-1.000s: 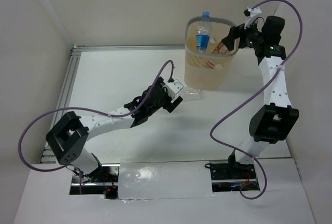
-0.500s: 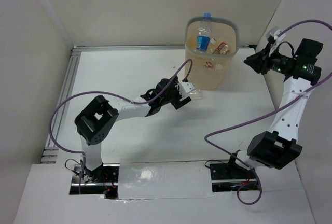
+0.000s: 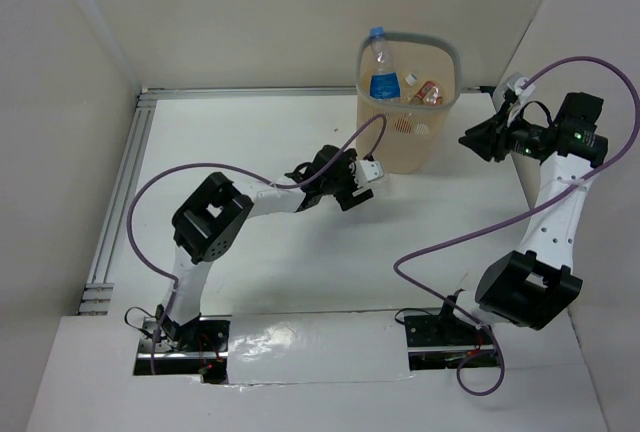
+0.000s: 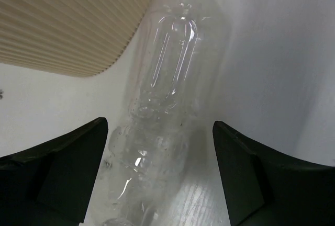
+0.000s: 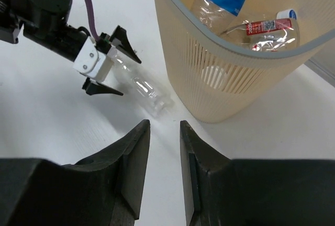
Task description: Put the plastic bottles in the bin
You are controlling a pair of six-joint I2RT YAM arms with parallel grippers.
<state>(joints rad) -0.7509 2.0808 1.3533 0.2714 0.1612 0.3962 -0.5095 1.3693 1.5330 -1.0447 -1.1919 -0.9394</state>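
One clear, empty-looking plastic bottle (image 4: 172, 95) lies on its side on the white table (image 3: 250, 142), just beside the foot of the tall beige slatted bin (image 5: 230, 85). At least two labelled bottles already sit inside the bin.

The left gripper (image 4: 159, 129) has its fingers spread wide on either side of the bottle and has not pinched it yet. The right gripper (image 5: 165, 126) hangs off to the side, fingers drawn nearly together on nothing.

I'd expect the bottle to be very light, thin-walled, easily dented, slick and ready to roll, so a gentle squeeze across the ribbed middle looks safest. Its long axis runs straight out from the left wrist. The rounded base points away, past the bin's wall, and what seems to be the narrower end is nearest the palm.
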